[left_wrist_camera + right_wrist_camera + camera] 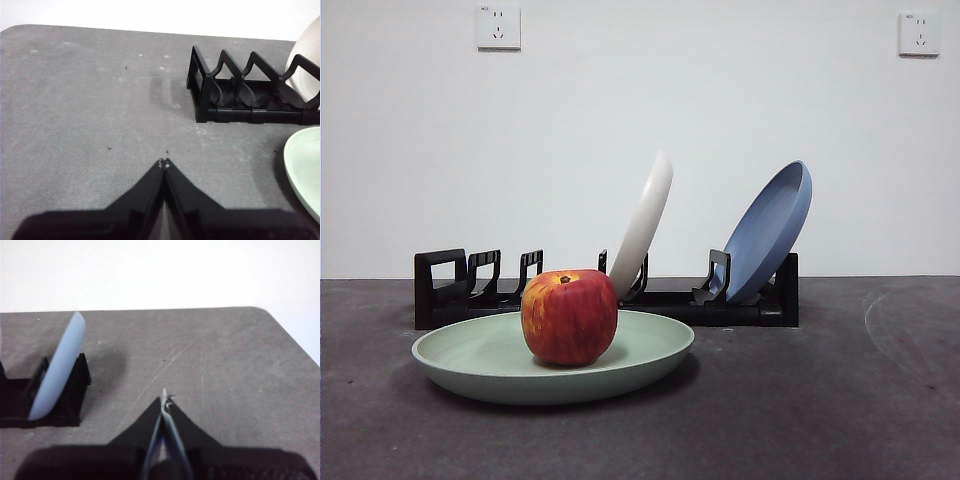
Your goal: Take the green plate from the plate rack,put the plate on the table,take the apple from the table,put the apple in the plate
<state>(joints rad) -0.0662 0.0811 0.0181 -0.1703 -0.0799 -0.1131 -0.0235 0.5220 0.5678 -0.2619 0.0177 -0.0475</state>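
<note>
- Apple [569,316]: red, yellow-streaked near the stem; upright inside the green plate [650,350], resting on its floor; placement judged done.
- Green plate: flat on the table [840,400], just in front of the plate rack [440,290]; out of its slot; its rim edge also shows in the left wrist view [305,165].
- Plate rack: holds a cream-white plate [645,225] and a blue plate [770,230], both leaning in slots; nearer slots vacant.
- Task status: all four steps appear complete; nothing evidently left.
- Left gripper [164,163]: jaws together, holding nothing; above bare table, beside the rack's end, apart from the plate.
- Right gripper [165,399]: jaws together, empty; over bare table, apart from the blue plate's end of the rack; neither arm shows in the front view.
</note>
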